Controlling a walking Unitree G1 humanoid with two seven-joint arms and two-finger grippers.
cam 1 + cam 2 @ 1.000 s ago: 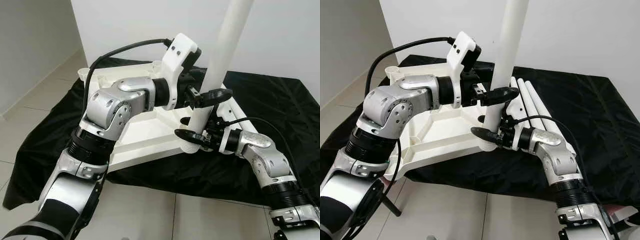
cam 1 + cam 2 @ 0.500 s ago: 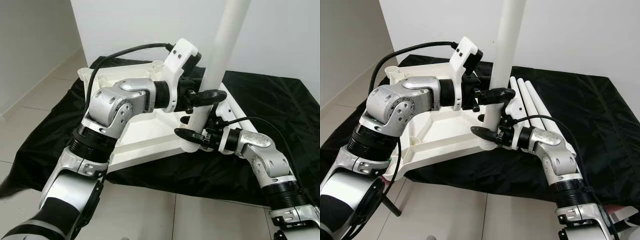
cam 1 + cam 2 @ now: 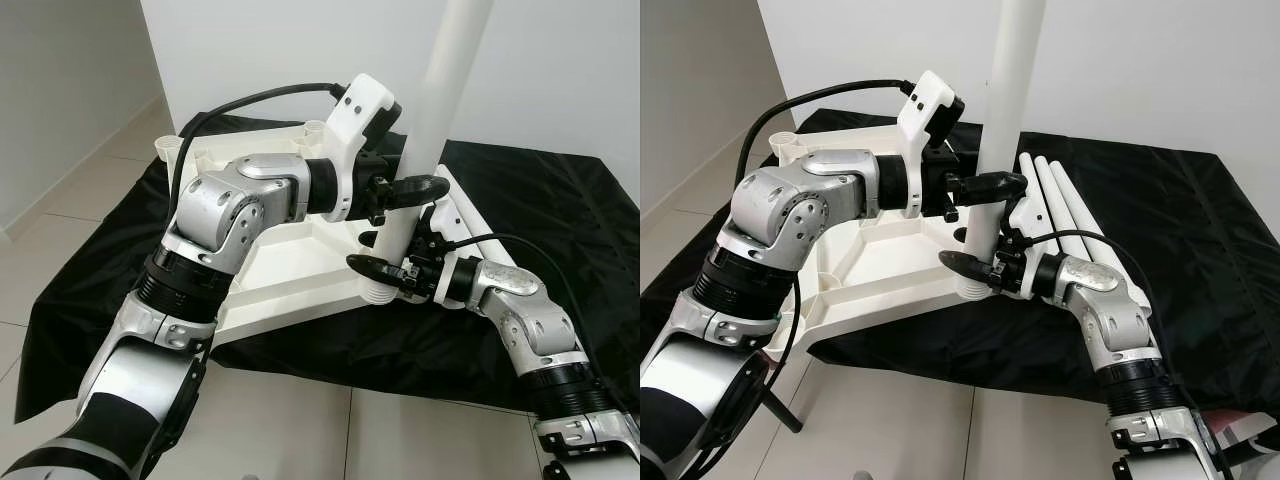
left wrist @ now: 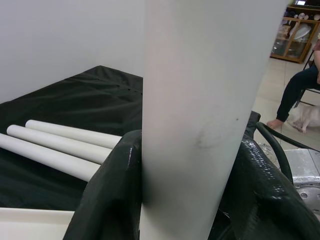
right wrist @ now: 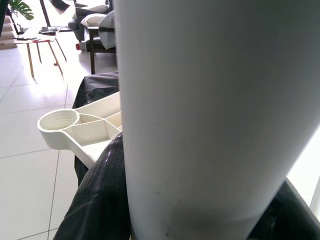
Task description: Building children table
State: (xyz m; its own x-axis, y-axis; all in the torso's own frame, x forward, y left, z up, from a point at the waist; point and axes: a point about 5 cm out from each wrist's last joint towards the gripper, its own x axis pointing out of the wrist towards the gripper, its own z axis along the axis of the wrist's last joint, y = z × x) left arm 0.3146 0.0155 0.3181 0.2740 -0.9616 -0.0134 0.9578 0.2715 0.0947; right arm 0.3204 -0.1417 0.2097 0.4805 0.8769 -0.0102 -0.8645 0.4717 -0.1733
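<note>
Since the earlier frame, the upright leg [image 3: 440, 110] stands a little straighter and my left wrist has rolled slightly with it; the right gripper has barely shifted.

Left gripper [image 3: 400, 190]: jaws closed on the leg partway up, one black finger [image 4: 107, 195] on each side of the tube. Its job is to hold the leg plumb.

Tabletop [image 3: 290, 265]: white moulded plastic, lying underside-up on the black cloth [image 3: 90, 260], ribs showing. A threaded corner socket [image 5: 59, 121] shows what the leg end must engage.

Right gripper [image 3: 385, 270]: jaws closed on the leg low down, just above the ribbed end, which is not yet in the tabletop's corner socket.

Procedure, as I judge it: keep the leg square to the socket before turning; a tilted start would likely cross the thread. Turn with the lower jaws and let the upper jaws guide only. Press lightly downward while turning, since the smooth tube may slip in the jaws. The thread is not yet seated.

Three spare legs [image 3: 1065, 205] lie side by side on the cloth to the right of the tabletop.

A seated person's leg [image 4: 300, 92] shows in the background.
</note>
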